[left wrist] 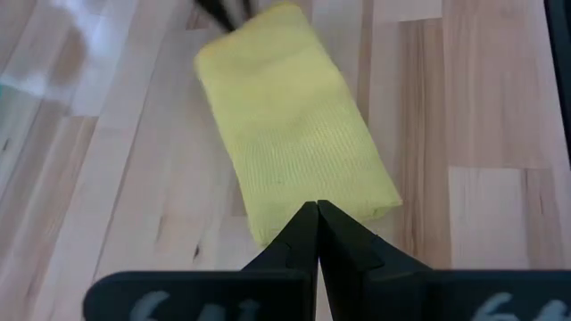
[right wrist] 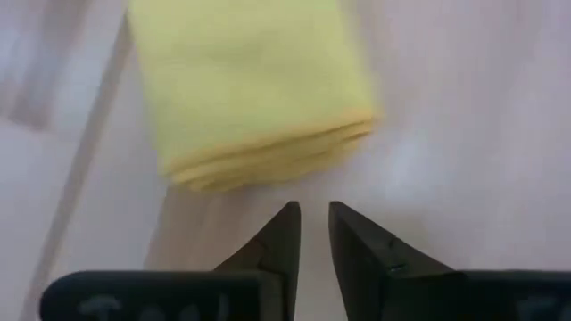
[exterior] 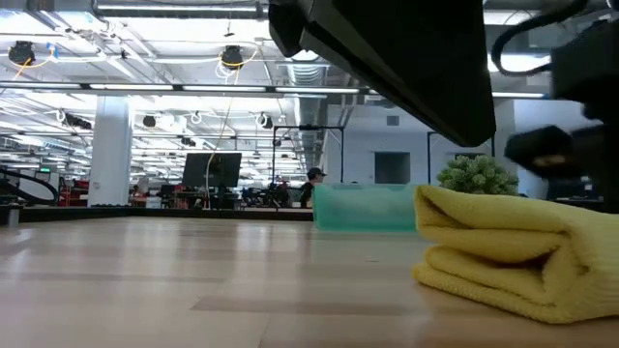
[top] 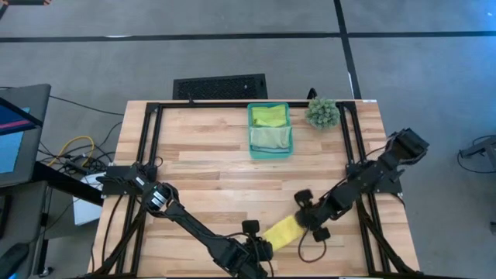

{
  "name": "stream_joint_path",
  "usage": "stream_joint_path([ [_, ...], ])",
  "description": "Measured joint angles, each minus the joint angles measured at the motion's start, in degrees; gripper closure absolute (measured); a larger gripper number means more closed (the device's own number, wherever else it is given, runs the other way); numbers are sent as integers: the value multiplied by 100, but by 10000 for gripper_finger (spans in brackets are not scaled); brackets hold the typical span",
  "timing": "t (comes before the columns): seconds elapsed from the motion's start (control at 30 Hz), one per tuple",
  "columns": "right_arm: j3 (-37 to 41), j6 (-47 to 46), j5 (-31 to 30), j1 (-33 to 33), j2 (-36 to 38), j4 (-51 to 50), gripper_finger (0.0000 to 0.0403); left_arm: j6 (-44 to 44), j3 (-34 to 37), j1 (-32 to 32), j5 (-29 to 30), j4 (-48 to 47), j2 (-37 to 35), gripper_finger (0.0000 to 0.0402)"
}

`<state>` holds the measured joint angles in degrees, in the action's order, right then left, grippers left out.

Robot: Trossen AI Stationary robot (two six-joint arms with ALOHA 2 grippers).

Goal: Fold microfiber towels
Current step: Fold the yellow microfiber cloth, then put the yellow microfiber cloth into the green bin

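Note:
A yellow towel (top: 283,231), folded into a thick oblong, lies flat on the wooden table near its front edge; in the low view the yellow towel (exterior: 522,256) shows several stacked layers. My left gripper (left wrist: 317,207) is shut, slanting down over the towel's left end. My right gripper (right wrist: 312,209) stands just off the towel's right end with a narrow gap between its fingertips and nothing in it. Two more folded towels, one lime green (top: 269,116) and one pale green (top: 271,139), sit in the teal bin (top: 288,152) at the far middle. My left gripper's shut fingertips (left wrist: 303,223) stand over the towel's short end nearest them (left wrist: 268,234), coming from the left at a downward slant. Whether they touch the cloth, I cannot tell.
A small spiky green plant (top: 322,113) stands right of the bin at the far edge. Black frame rails (top: 152,147) run along the table's left and right sides. Bare wood (top: 209,170) lies between the bin and the yellow towel.

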<state>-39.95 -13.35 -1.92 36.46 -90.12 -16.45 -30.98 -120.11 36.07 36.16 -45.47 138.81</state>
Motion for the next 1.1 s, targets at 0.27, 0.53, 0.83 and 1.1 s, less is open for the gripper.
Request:
stream_joint_path([
  [0.27,1,-429,-761,140,1165,-339,317,13,0,2,3,2,1,401],
  [0.53,-6,292,-116,-183,686,1722,284,10,0,-6,4,0,1,401],
  [0.83,-287,225,204,-739,-700,2204,163,31,2,107,9,-70,3,401],
  [1.1,-434,226,722,-638,-967,2091,159,29,2,92,25,-111,3,401],
])
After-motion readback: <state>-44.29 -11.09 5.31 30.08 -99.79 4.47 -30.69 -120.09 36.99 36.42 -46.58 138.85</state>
